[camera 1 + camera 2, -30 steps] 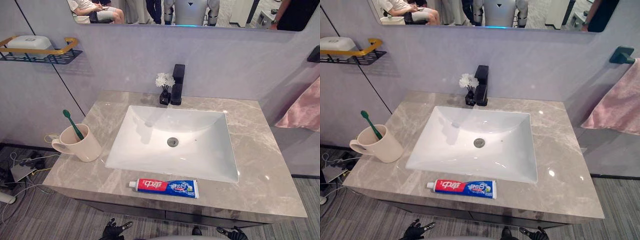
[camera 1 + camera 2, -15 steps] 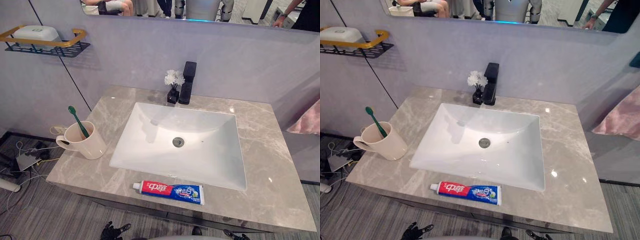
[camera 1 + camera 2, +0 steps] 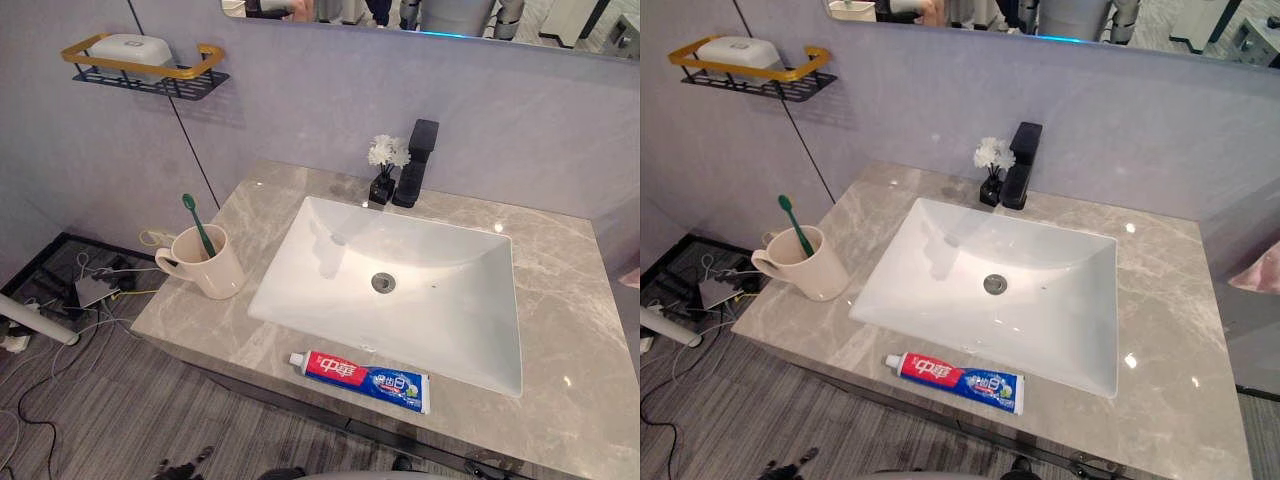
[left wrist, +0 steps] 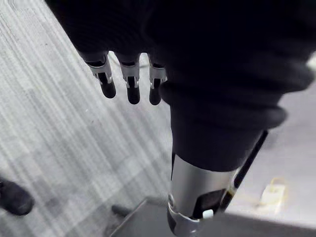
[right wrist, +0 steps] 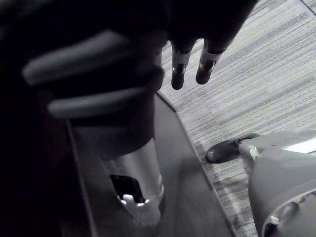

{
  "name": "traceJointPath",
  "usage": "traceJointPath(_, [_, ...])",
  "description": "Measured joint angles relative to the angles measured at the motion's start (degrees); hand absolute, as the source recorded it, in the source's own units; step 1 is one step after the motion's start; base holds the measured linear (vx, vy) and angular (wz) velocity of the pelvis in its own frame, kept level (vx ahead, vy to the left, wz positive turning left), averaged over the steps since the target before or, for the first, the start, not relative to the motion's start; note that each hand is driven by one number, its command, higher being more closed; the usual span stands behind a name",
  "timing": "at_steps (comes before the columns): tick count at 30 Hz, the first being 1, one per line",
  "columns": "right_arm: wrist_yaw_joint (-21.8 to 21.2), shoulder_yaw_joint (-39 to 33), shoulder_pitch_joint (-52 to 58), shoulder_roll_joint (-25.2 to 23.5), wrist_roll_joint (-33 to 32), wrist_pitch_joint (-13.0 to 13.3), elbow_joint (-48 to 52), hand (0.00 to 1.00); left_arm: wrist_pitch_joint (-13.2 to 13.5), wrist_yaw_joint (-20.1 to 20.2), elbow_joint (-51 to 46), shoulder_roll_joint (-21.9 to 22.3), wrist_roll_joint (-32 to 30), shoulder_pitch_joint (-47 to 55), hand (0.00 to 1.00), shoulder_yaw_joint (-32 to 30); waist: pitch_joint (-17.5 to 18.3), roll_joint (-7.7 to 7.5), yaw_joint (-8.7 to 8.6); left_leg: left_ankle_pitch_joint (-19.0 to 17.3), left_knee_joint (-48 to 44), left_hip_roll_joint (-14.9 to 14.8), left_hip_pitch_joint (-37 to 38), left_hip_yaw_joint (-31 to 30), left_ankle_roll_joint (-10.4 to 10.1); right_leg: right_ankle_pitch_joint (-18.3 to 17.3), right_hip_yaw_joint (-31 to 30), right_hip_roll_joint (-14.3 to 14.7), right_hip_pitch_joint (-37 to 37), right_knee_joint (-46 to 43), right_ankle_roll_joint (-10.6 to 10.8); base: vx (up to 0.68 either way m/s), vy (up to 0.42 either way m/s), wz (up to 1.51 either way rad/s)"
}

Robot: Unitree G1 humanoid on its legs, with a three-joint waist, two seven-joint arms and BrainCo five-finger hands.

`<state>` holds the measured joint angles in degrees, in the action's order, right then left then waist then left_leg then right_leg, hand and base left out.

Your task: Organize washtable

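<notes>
Hanging fingers-down over the striped floor (image 4: 54, 148), the left hand (image 4: 129, 81) has its fingers straight and slack; it holds nothing and touches nothing. The right hand (image 5: 178, 66) is in the same condition, fingers extended and empty. Both hands sit below the front edge of the countertop (image 3: 560, 330), well apart from every item on it.

The toothpaste tube (image 3: 365, 367) lies flat on the front strip of the counter, just before the basin (image 3: 400, 290), with its cap toward the robot's left. The cup (image 3: 212, 270) stands left of the basin, with the green toothbrush (image 3: 198, 222) leaning inside it. The black faucet (image 3: 415, 165) and the flower vase (image 3: 384, 160) stand side by side behind the basin. The wall shelf (image 3: 150, 75) carries a white soap box (image 3: 130, 48).
</notes>
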<state>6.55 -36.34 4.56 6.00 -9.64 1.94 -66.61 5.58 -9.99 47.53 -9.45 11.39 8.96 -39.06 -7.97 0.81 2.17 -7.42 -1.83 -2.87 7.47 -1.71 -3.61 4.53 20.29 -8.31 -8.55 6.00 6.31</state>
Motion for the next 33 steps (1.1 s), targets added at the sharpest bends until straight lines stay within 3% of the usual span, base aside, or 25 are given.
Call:
traceJointPath(3, [0.00,-1.97,1.42,-0.67,-0.03,-0.03,0.89,0.00,1.74,-2.86,-18.91,0.33,3.22,1.33,0.00,-0.61,0.14,0.49,1.93,0.31,-0.05,0.00,-0.94,-1.36,-0.10,-0.18,1.72,0.00,0.03,-0.03,-0.18,-0.06,-0.029,0.18])
traceJointPath(7, [-0.19,-2.04,3.50,-1.72,-0.98,-0.01,2.84,0.00,4.33,-7.29,-39.96,2.83,1.81,2.36,0.00,-3.24,0.70,0.69,2.36,0.77,-0.73,0.04,-1.71,-2.89,-0.25,-0.67,3.55,-0.11,-0.12,-0.24,-0.10,-0.02,-0.020,0.23])
traceJointPath(9, [-0.28,-2.04,4.39,-1.72,-1.28,0.00,2.84,0.00,4.85,-8.50,-46.90,4.89,0.00,2.17,0.00,-2.29,1.34,1.06,3.38,0.94,-1.14,0.05,-1.77,-2.95,-0.23,-0.67,3.74,-0.15,-0.15,-0.25,-0.10,0.02,0.005,0.07])
traceJointPath(14, [-0.53,-1.58,5.88,-2.22,-1.79,-0.23,2.78,0.00,5.38,-8.96,-65.31,6.76,-4.87,2.87,0.00,7.21,2.73,0.80,3.71,1.00,-1.39,0.07,-1.88,-3.79,-0.34,-0.68,4.61,-0.03,-0.27,-0.24,-0.11,-0.03,0.005,0.07])
traceJointPath(18, [-1.80,-0.81,5.36,-2.11,-1.85,-0.23,2.83,0.00,7.67,-7.60,-78.90,6.31,-8.57,2.87,0.00,15.14,3.02,0.74,3.14,0.88,-2.19,0.04,-1.85,-3.07,-0.27,-0.70,3.59,0.00,-0.14,-0.22,-0.23,-0.05,0.010,-0.11])
traceJointPath(20, [-1.81,-0.66,4.89,-2.05,-1.86,-0.23,2.82,0.00,8.90,-6.37,-83.36,5.34,-9.69,3.25,0.00,18.35,3.03,0.81,3.08,0.86,-2.30,0.01,-1.73,-2.76,-0.24,-0.64,3.10,0.05,-0.07,-0.12,-0.33,-0.06,0.012,-0.11])
traceJointPath(24, [-2.36,2.56,4.70,-0.74,-1.72,-0.23,2.77,0.00,10.17,-4.40,-88.88,-0.64,-14.33,4.29,0.00,23.51,2.93,1.00,1.90,0.85,-2.53,-0.09,-1.57,-2.05,-0.23,-0.47,2.20,0.15,0.16,0.02,-0.56,-0.06,0.010,-0.11])
traceJointPath(28, [-3.25,5.94,4.56,0.18,-1.46,0.00,2.70,0.00,10.61,-1.11,-89.79,-7.77,-16.97,4.57,0.00,34.60,2.94,0.99,1.70,0.81,-2.16,-0.31,-1.23,-0.44,-0.27,-0.10,0.80,0.27,0.91,0.02,-0.78,-0.05,0.017,-0.21])
traceJointPath(33, [-3.51,8.15,4.75,1.10,-0.83,0.01,2.11,0.00,10.62,3.03,-88.22,-12.53,-21.09,3.27,0.00,40.60,2.77,0.65,1.54,0.81,-2.11,-0.39,-0.68,0.74,-0.27,0.24,-0.43,0.29,1.06,0.01,-0.80,-0.02,0.021,-0.14])
